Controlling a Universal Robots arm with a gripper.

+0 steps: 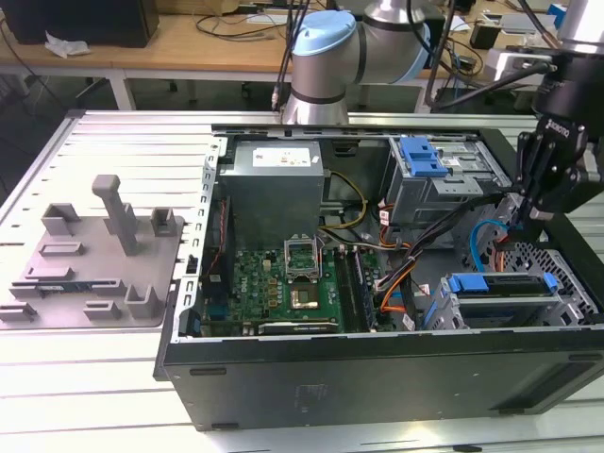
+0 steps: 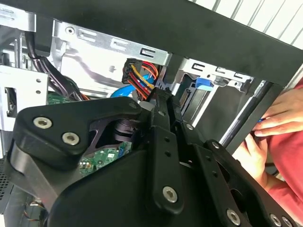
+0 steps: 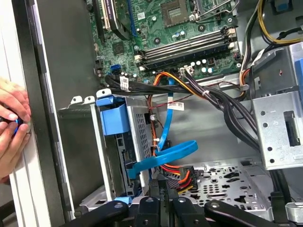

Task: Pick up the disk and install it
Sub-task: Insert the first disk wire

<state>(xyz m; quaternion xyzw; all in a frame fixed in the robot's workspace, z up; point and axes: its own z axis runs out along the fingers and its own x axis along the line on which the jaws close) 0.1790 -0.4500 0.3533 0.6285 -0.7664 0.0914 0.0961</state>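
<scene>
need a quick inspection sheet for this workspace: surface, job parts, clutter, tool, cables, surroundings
surface: slatted metal table carrying an open computer case
job's things: disk appears seated in the drive cage, blue carrier end showing, drive body hidden
clutter: grey fixture tray beside the case
grippers: tool nearly shut, gripping something, over the case floor near the cage
cables: looped blue data cable; orange-red power bundle by the tool tip
surroundings: a person's hands at the case's outer wall; wooden benches behind
</scene>
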